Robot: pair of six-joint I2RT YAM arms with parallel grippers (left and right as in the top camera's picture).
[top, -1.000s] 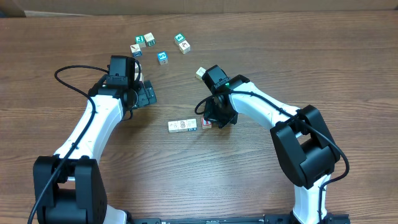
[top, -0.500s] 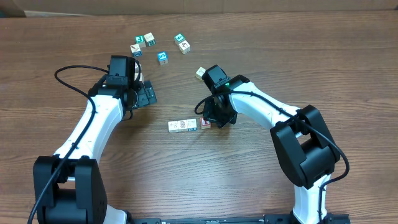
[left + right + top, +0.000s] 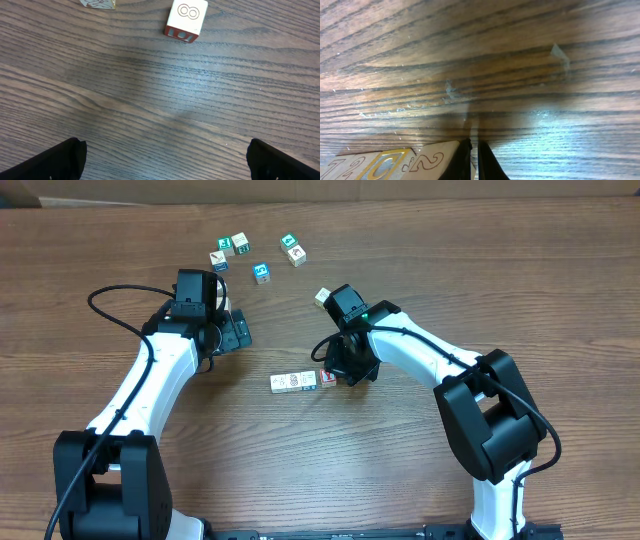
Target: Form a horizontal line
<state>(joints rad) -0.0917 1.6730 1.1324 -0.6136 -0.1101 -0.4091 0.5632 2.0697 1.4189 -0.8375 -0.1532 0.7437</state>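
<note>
- Mid-table on the wooden table: the row of cubes, white, running left to right, with a red-faced end cube at its right end (touching its neighbour or just shy of it, hard to tell from above).
- Just right of that end, low over the wood, the right gripper: fingers pressed together, nothing between them, one finger right against a cube marked 2.
- Up and left of the row, well apart from it, the left gripper: fingers spread wide over bare wood.
- Ahead of those fingers, a cube marked 8, red-sided.
- Near the far edge, loose cubes, scattered.
</note>
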